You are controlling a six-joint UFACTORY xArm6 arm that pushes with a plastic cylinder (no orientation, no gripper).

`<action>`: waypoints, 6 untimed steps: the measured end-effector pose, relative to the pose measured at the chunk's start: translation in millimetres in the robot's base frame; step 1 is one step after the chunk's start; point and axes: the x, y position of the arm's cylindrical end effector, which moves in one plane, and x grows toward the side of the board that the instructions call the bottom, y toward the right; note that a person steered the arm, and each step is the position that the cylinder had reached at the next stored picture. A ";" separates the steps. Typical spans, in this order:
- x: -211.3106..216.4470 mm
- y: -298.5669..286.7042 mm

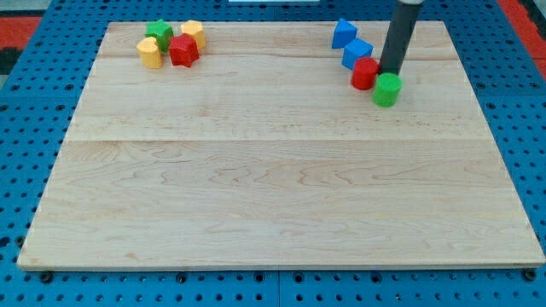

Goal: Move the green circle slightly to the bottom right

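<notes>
Camera view shows the wooden table (281, 196) on a blue pegboard (34, 68). Near the view's top right, the green circle (386, 89) sits touching the red circle (366, 74) on its upper left. Above those, two blue blocks (357, 53) run in a diagonal line — the upper one a blue triangle (344, 33). My tip (392, 73) ends just behind the green circle, beside the red one. No jaws here — only a plain rod. At the top left, well apart, cluster a green star (159, 34), a red star (182, 50) and two yellow blocks (149, 52).
</notes>
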 end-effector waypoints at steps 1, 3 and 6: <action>-7.2 -33.4; 13.4 -56.3; 2.2 20.7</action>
